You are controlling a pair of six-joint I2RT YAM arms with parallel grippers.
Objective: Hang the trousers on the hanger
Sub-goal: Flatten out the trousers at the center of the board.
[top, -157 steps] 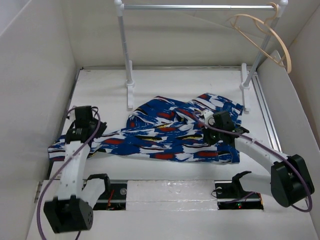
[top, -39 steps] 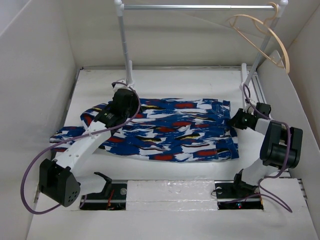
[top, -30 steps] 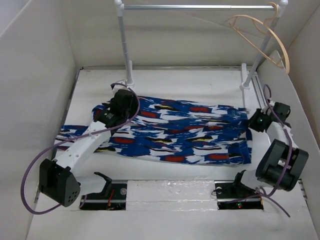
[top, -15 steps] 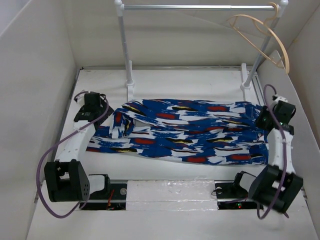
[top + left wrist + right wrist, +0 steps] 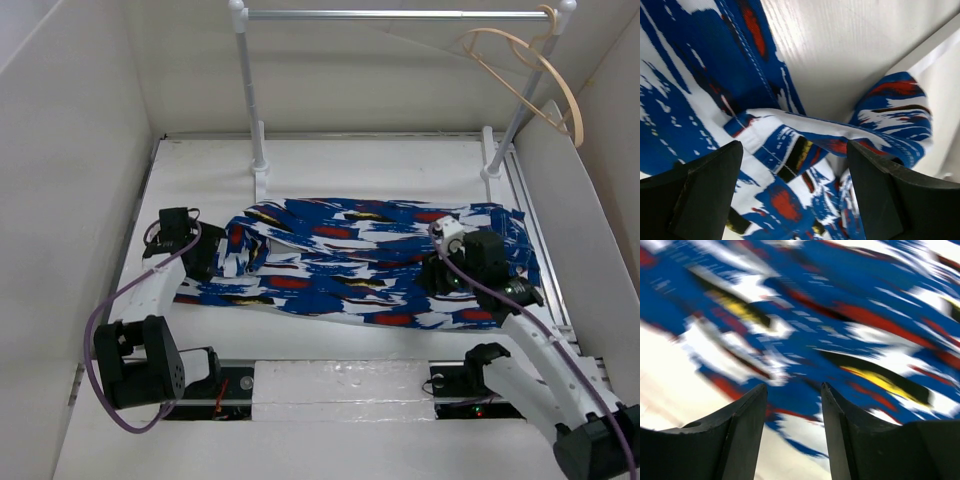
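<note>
The blue patterned trousers (image 5: 350,262) lie flat and lengthwise across the middle of the table, with a folded bunch at their left end. The tan wooden hanger (image 5: 548,88) hangs from the right end of the rail, bare. My left gripper (image 5: 203,262) sits low at the trousers' left end. In the left wrist view its gripper (image 5: 795,195) stands wide open over wrinkled trousers fabric (image 5: 700,80), gripping nothing. My right gripper (image 5: 440,276) hovers over the right part. In the right wrist view its gripper (image 5: 794,407) is open above blurred trousers cloth (image 5: 840,300).
A grey metal rail (image 5: 400,14) on two white posts (image 5: 250,100) spans the back of the table. White walls close in the left, right and back sides. A metal track (image 5: 535,215) runs along the right edge.
The trousers were dragged right and spread out. Both grippers have let go and opened. The right arm swung from the right edge in over the cloth. The left gripper moved slightly nearer.
</note>
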